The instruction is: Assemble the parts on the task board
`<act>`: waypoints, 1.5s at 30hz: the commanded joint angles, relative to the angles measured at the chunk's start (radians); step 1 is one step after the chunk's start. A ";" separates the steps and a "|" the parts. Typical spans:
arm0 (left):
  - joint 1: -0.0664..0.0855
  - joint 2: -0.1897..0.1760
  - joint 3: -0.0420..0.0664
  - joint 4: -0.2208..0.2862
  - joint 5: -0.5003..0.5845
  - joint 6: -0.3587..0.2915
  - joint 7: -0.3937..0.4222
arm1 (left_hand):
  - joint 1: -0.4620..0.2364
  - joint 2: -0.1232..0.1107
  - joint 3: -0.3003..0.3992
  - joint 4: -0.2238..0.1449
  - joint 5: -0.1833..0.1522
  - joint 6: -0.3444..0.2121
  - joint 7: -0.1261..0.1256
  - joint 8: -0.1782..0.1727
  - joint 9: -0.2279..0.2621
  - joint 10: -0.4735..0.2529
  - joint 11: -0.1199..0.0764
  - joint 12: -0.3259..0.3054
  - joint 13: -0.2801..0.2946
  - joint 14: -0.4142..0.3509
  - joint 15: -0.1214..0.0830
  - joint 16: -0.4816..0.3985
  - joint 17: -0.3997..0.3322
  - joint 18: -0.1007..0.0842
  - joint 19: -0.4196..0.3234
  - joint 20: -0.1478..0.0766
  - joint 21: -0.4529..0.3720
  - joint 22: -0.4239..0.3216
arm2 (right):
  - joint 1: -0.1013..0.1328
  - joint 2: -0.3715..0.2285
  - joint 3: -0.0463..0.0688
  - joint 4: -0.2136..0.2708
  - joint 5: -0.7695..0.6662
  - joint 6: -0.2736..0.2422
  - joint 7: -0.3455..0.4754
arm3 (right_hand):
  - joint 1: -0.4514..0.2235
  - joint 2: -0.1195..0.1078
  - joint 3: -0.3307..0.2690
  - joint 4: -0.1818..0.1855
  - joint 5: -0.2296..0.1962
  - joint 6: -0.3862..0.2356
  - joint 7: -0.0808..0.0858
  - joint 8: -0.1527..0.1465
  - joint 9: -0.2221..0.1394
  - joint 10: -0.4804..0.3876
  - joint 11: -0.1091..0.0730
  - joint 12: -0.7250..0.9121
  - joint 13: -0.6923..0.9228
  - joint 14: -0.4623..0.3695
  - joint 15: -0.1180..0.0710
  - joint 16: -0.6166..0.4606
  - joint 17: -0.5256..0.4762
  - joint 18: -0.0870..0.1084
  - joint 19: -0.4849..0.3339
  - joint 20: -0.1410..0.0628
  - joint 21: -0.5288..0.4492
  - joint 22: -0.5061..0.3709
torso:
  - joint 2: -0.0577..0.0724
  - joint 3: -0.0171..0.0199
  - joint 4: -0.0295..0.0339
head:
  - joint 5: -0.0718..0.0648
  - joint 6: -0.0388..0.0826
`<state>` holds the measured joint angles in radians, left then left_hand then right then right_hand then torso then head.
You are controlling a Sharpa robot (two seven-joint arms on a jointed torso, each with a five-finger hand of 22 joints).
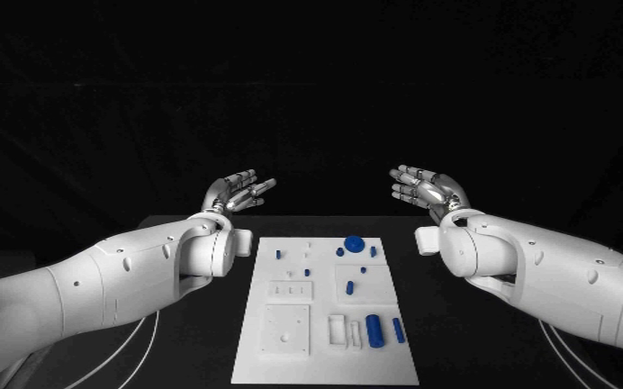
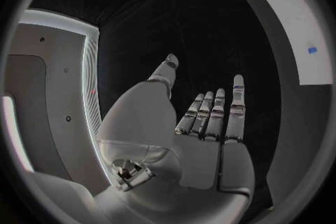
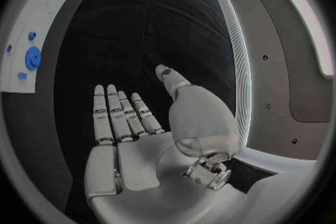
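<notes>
**White board untouched, both hands raised and empty**

White plastic, the task board (image 1: pixel 288 339) lies flat in the middle of the black worktop (image 1: pixel 194 353), its near edge closest to the robot and its far edge between the two forearms. Nothing on it looks seated by a hand yet; I judge the assembly to be at its very start, with the first pick still to be chosen.

Nearest on the board, at its right side, stand two long blue parts: a thick rounded peg (image 1: pixel 374 330) and a thinner bar (image 1: pixel 399 330) just beside it. Further back sit the small blue pieces: one at mid-right (image 1: pixel 349 287), one just behind it (image 1: pixel 364 271), one near the middle (image 1: pixel 306 273), one at the left edge (image 1: pixel 278 254) and one at the far right (image 1: pixel 374 251). At the far end sits one round blue knob (image 1: pixel 353 243), with what may be a tiny piece just before it; I cannot tell. That makes eight blue parts I can count with confidence.

Beyond and to either side, the left hand (image 1: pixel 239 191) and the right hand (image 1: pixel 428 187) hover well above the worktop, palms facing inward, fingers spread and holding nothing.

The next move calls for one hand to come down over a loose part, most likely the near pegs on the right, and pinch it without nudging its neighbour.
</notes>
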<state>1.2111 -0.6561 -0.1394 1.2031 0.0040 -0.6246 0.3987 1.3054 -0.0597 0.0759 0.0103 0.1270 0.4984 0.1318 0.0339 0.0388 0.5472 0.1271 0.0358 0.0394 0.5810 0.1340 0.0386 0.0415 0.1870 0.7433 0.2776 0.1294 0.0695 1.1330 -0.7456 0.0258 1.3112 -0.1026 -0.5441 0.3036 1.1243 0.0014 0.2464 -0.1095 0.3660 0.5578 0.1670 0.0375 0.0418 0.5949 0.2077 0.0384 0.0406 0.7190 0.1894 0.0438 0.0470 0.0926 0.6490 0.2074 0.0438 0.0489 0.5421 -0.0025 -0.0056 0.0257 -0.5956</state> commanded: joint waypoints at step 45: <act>0.096 -0.137 -0.022 0.187 -0.073 0.323 -0.070 | 0.051 0.095 -0.050 -0.129 0.008 0.483 0.010 0.032 0.025 0.531 -0.007 0.023 0.019 0.698 -0.068 0.132 0.035 -0.125 0.212 -0.231 0.374 0.178 | 0.047 0.185 0.015 -0.250 -1.496 0.268 -0.361 | 0.124 -0.131 0.163 -0.110 -0.062 0.523 -0.039 0.025 0.023 0.544 -0.119 0.019 0.018 0.743 -0.203 0.744 0.504 0.054 0.754 -0.246 0.608 0.458 | 0.092 -0.0131 0.0470 | -0.021 0.010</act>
<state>1.3033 -0.7931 -0.1632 1.3815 -0.0421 -0.3537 0.3058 1.3585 0.0258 0.0252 -0.1156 0.1307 0.9737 0.1430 0.0651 0.0628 1.0775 0.1184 0.0581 0.0572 1.2777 0.0625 0.1658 0.0771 0.0696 0.9599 0.0467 0.5012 0.2463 1.1792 -0.5648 0.0401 1.0675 -1.4371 -0.2999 0.0028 1.2482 -0.1238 0.4052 -0.2183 0.3059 1.0846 0.1313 0.0608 0.0649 1.1431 0.0899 0.0538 0.0573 1.4609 -0.0167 0.7860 0.5529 0.1466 1.4045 -0.0383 0.6471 0.5008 0.6160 -0.0128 0.0267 0.0112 -0.5872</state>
